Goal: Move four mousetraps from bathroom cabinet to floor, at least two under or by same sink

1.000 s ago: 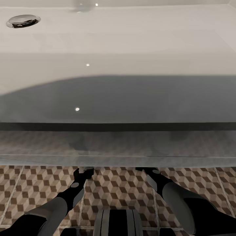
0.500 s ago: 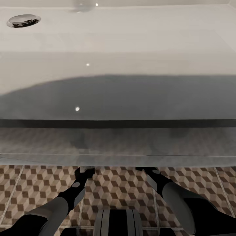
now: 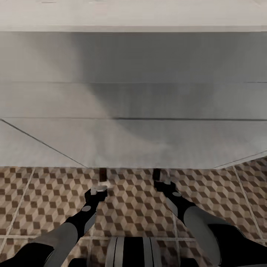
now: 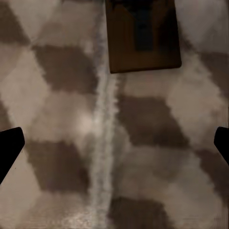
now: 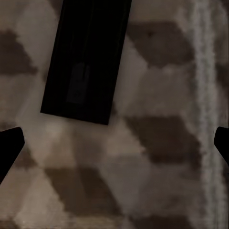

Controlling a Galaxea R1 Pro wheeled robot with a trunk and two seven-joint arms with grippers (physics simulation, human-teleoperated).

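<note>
Two mousetraps lie flat on the cube-patterned bathroom floor [image 3: 129,211], at the shadowed lower edge of the white bathroom sink [image 3: 133,96]. One mousetrap [image 3: 103,174] rests just ahead of my left gripper [image 3: 98,191]; in the left wrist view this brown slab [image 4: 143,36] is beyond the open gripper [image 4: 114,148], apart from the fingers. The other mousetrap [image 3: 157,174] lies ahead of my right gripper [image 3: 163,185]; in the right wrist view it is a dark, tilted slab [image 5: 86,59] beyond the open gripper [image 5: 114,148]. Nothing is between either pair of fingers.
The sink's boxy front hangs over the floor and spans the whole width of the head view. A pale grout line [image 4: 102,157] runs under the left gripper, and another grout line [image 5: 207,95] runs beside the right one. My base [image 3: 131,252] is at the bottom.
My base has backed away from the sink: the basin top and drain left the picture, the sink front now looms above, and the two traps show on the floor. The arms hold their places.
</note>
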